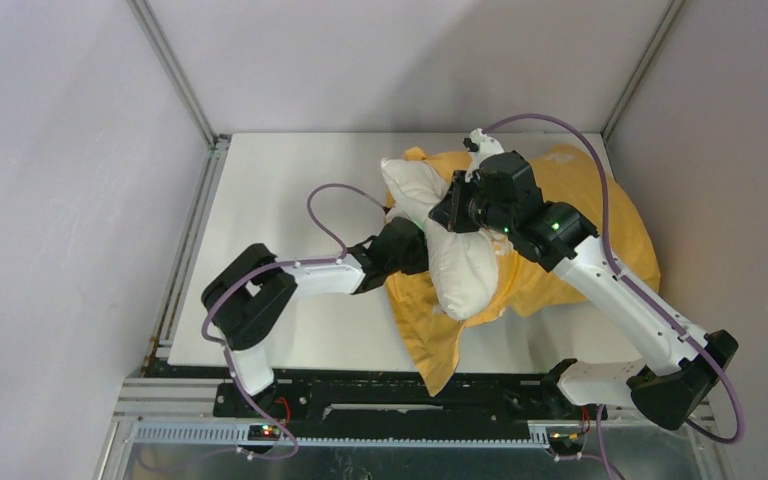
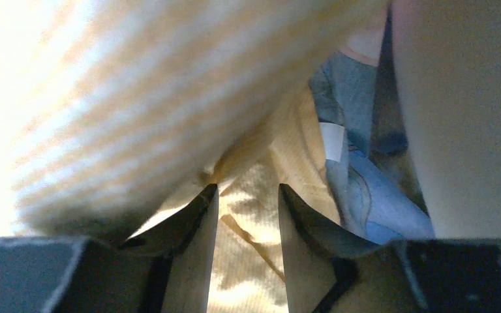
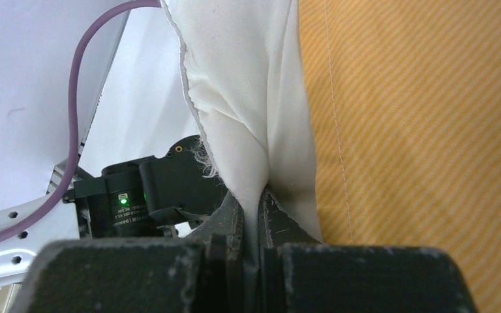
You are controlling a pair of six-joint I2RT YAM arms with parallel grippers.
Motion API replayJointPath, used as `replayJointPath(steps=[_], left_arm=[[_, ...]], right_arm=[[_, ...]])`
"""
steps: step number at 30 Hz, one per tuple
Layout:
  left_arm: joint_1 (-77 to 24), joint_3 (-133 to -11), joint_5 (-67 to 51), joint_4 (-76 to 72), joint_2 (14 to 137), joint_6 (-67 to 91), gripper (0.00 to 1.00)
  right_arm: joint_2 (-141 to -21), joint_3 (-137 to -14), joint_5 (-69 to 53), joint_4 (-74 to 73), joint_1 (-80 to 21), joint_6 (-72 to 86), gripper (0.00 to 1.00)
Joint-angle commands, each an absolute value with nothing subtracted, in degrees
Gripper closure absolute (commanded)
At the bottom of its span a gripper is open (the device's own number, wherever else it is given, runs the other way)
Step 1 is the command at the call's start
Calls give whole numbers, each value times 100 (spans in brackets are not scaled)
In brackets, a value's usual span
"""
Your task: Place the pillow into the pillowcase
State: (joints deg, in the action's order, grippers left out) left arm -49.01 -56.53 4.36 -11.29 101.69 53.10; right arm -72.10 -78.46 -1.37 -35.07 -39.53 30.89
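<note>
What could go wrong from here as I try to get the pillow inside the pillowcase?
1. The right fingers pinch only a thin fold of the pillow; it may slip free under pull.
2. The left fingers stand apart with pillowcase fabric between them; no firm hold shows, so the opening could fall shut.
3. The pillow lies mostly atop the pillowcase; pushing may just drag the sack.

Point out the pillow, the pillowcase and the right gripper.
pillow (image 1: pixel 460 270): top view, its near bulging lobe.
pillowcase (image 1: pixel 425 335): top view, its near orange corner.
right gripper (image 3: pixel 253 199): right wrist view, between fingertips pinching pillow fabric.
</note>
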Motion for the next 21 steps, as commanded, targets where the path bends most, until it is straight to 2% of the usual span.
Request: replayJointPath(steps=[1, 4, 12, 17, 19, 21], left_arm=[[-4948, -5992, 888, -1185, 10246, 5344, 59], [-4949, -5981, 993, -1094, 10210, 5320, 53], [-4968, -6126, 976, -1065, 10364, 5344, 56], [-4966, -6213, 928, -1106, 10378, 5301, 73], [-4970, -6106, 941, -1155, 10212, 5315, 98], [-4971, -5775, 957, -1350, 9871, 5338, 100]], right_arm=[[-6923, -7978, -378, -2717, -4010, 3359, 100], [-6893, -7975, -353, -2739, -3999, 3335, 100], [-6891, -7974, -343, -2724, -4001, 3328, 100], [-6891, -7977, -292, -2742, -4013, 3318, 100], [-6899, -7978, -234, -2770, -4001, 3277, 100], [-6943, -7979, -150, -2821, -3967, 3221, 100]])
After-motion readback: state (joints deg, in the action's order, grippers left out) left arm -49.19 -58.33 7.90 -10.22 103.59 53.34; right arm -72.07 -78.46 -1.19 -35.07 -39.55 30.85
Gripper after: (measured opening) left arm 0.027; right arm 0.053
